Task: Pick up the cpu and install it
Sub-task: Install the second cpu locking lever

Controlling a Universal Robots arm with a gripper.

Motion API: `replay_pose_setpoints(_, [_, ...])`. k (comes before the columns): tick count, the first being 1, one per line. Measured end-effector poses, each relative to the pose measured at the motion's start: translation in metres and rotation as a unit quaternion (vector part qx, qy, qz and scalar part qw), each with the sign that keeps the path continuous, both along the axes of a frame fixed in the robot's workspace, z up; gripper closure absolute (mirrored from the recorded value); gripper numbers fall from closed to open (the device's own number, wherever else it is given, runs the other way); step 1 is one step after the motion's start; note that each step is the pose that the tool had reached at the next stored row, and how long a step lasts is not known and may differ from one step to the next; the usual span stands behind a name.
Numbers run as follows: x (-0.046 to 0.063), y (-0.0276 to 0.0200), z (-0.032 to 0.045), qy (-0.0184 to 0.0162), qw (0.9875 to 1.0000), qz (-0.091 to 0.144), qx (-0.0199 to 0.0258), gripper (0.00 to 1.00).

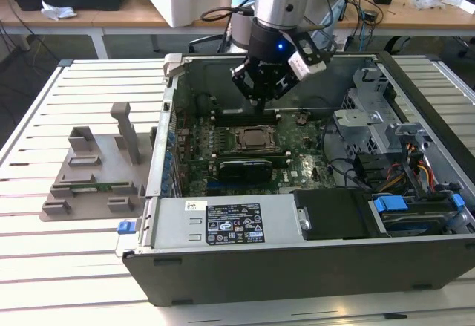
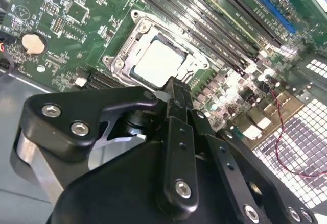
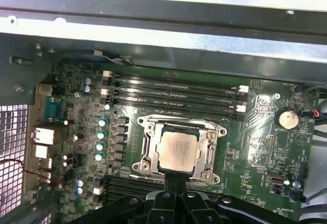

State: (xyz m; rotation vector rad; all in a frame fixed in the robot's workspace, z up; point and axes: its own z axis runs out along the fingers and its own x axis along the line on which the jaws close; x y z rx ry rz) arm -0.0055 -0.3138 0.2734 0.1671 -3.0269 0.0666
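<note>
The cpu point(image 3: 177, 150) is a silvery square chip lying flat inside the metal-framed socket point(image 3: 145, 147) on the green motherboard; it also shows in the second wrist view point(image 2: 159, 63) and the exterior view point(image 1: 253, 139). My gripper point(image 1: 260, 100) hangs inside the open computer case, just above and behind the socket. Its black fingers point(image 2: 175, 94) meet at a narrow tip point(image 3: 176, 177) near the socket's edge, shut with nothing between them and apart from the chip.
A grey plastic holder tray point(image 1: 96, 170) stands on the slatted table at the exterior view's left. Around the socket are memory slots point(image 3: 173, 89), a coin battery point(image 3: 287, 117), the case walls point(image 1: 297, 266), a drive cage point(image 1: 371, 111) and loose cables point(image 1: 415, 170).
</note>
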Motion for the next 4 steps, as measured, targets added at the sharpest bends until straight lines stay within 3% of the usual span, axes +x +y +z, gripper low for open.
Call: replay_pose_setpoints(4, [0.0000, 0.0000, 0.0000, 0.0000, 1.0000, 0.000, 0.0002, 0.89])
